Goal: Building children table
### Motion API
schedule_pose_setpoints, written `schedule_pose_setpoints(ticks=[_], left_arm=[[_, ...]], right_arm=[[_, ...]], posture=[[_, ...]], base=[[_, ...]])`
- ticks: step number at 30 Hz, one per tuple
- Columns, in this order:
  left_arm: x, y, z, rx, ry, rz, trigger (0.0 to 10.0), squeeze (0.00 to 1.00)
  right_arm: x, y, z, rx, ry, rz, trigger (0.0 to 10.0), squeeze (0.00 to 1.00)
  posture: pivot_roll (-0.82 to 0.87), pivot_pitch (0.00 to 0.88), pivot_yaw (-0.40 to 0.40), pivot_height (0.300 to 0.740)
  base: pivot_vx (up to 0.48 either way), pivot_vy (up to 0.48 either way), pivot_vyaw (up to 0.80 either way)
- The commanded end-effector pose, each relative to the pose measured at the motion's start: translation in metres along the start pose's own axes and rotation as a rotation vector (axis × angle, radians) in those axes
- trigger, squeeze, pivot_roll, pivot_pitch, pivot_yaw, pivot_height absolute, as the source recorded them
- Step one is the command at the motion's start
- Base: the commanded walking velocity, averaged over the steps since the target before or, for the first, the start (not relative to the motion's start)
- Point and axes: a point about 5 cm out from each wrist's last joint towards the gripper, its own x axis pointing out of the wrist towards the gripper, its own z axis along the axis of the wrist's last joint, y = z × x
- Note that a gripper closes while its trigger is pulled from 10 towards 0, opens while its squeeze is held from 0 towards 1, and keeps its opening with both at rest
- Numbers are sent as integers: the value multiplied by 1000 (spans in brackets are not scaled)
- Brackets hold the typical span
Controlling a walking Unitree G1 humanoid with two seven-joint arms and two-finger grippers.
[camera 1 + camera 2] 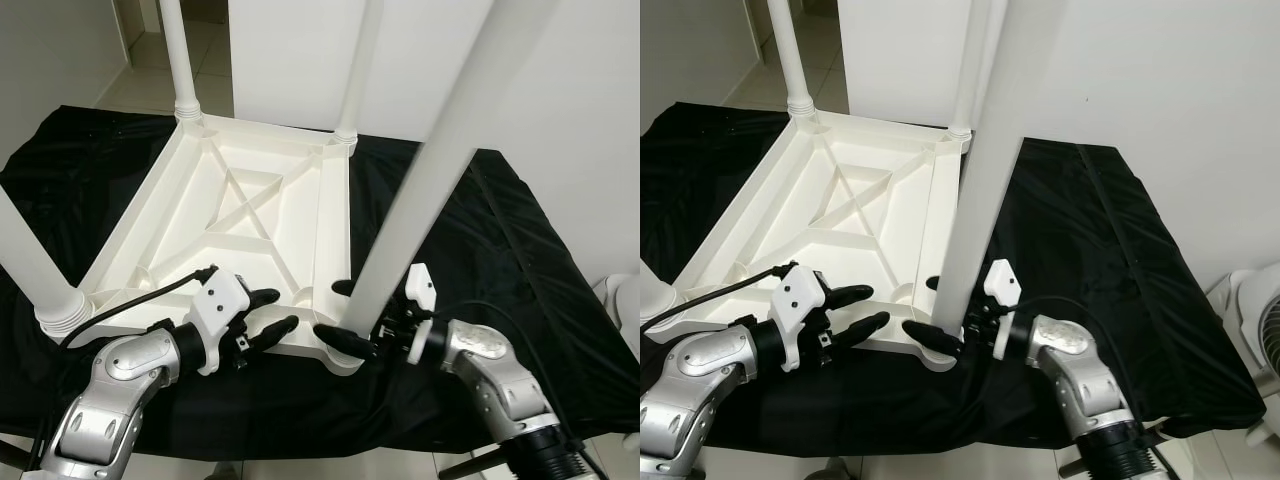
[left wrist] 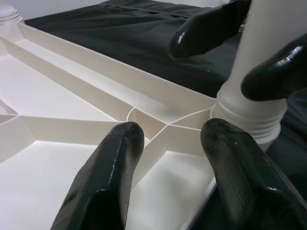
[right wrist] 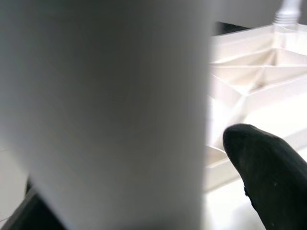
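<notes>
A white plastic children's table (image 1: 250, 215) lies upside down on a black cloth. Its front right leg (image 1: 420, 190) stands slanted in the corner socket, the threaded base (image 2: 249, 122) sitting at the corner. My right gripper (image 1: 340, 312) is shut on this leg just above the base, one black finger (image 2: 211, 26) on each side. In the right wrist view the leg (image 3: 105, 105) is very close, with one fingertip (image 3: 268, 163) beside it. My left gripper (image 1: 275, 312) is open, hovering over the table's front rim and pointing at that corner, holding nothing.
Three other legs stand in their corners: back left (image 1: 178, 60), back right (image 1: 360, 70), front left (image 1: 30, 260). The black cloth (image 1: 480, 260) spreads to the right of the table. A white fan (image 1: 1260, 310) stands at the far right; white walls lie behind.
</notes>
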Motion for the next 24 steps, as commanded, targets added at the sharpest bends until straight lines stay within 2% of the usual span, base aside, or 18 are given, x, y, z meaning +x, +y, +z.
schedule_pose_setpoints(ticks=[1,4,8,14,16,18,21,24], left_arm=[[2,5,1,6,-12,79,10000,0],[3,6,2,-35,-41,92,10000,0],[18,-12,2,-147,-112,83,10000,0],[29,-20,1,-170,-125,81,10000,0],[34,-18,1,-177,-133,101,10000,0],[34,-18,1,-177,-133,101,10000,0],[35,-8,0,-163,-137,163,10000,0],[36,-5,0,-160,-139,184,10000,0]], right_arm=[[1,-3,-1,-3,-1,-49,10000,0],[-1,-9,-2,4,-14,-130,10000,0],[-13,-21,-1,16,-43,-284,10000,0],[-18,-25,2,13,-47,-316,10000,0],[-24,-29,2,-4,-29,-342,10000,0],[-24,-29,2,-4,-29,-342,10000,0],[-33,-34,2,-23,-18,-395,10000,0],[-36,-36,1,-23,-18,-425,10000,0]], posture=[[182,48,-109,740],[182,55,-114,740],[159,77,-117,740],[141,109,-120,740],[129,125,-120,740],[129,125,-120,740],[119,139,-109,740],[121,137,-101,740]], base=[[0,0,0],[0,0,0],[0,0,0],[0,0,0],[0,0,0],[0,0,0],[0,0,0],[0,0,0]])
